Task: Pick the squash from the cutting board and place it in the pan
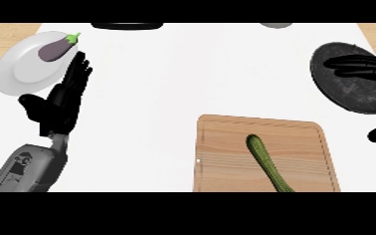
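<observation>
The squash (267, 165), long, thin and dark green, lies aslant on the wooden cutting board (228, 149) at the lower middle right. The dark round pan (339, 89) sits at the right edge, further back than the board. My right hand (354, 63) reaches in from the right edge, its black fingers stretched out over the pan and holding nothing. It is well apart from the squash. My left hand (62, 97) rests open at the left, fingers pointing up, beside a plate.
A white plate (22, 69) with a purple eggplant (57, 48) stands at the upper left, touching my left hand's fingertips. A dark flat object (127, 26) and a grey one (276, 25) lie at the back edge.
</observation>
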{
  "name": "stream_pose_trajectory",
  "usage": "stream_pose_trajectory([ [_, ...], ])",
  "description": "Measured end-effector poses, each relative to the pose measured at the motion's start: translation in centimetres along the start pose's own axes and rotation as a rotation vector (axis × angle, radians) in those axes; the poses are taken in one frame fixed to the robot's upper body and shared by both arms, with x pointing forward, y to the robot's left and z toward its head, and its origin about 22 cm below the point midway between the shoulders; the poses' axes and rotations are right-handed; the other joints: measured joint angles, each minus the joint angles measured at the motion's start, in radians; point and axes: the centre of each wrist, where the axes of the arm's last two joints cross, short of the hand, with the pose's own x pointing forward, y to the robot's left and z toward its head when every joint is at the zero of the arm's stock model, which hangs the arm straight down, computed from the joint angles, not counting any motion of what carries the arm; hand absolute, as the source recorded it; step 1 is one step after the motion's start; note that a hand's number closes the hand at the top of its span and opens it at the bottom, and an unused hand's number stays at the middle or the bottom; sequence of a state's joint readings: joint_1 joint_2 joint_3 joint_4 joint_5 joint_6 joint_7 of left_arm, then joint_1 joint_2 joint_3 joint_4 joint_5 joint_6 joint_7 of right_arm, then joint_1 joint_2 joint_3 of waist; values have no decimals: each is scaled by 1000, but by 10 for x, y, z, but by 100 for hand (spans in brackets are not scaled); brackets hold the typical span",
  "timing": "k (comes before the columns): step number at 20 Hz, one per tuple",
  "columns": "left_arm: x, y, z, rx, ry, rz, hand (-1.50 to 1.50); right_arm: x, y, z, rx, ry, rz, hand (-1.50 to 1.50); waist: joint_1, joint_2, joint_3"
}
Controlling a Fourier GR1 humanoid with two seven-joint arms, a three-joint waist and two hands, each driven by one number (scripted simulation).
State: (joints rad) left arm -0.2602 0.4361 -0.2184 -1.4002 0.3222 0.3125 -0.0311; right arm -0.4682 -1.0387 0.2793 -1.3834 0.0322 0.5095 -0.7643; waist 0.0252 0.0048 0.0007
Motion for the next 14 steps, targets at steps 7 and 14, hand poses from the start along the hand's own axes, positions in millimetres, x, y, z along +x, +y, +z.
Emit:
stream_pose_trajectory([
  [7,1,8,-3,14,5,-2,0,15,2,-33,41,-71,51,-150,-12,-3,-1],
  [14,0,9,3,15,9,2,0,30,22,-48,150,-121,-11,-150,-19,-6,-1],
])
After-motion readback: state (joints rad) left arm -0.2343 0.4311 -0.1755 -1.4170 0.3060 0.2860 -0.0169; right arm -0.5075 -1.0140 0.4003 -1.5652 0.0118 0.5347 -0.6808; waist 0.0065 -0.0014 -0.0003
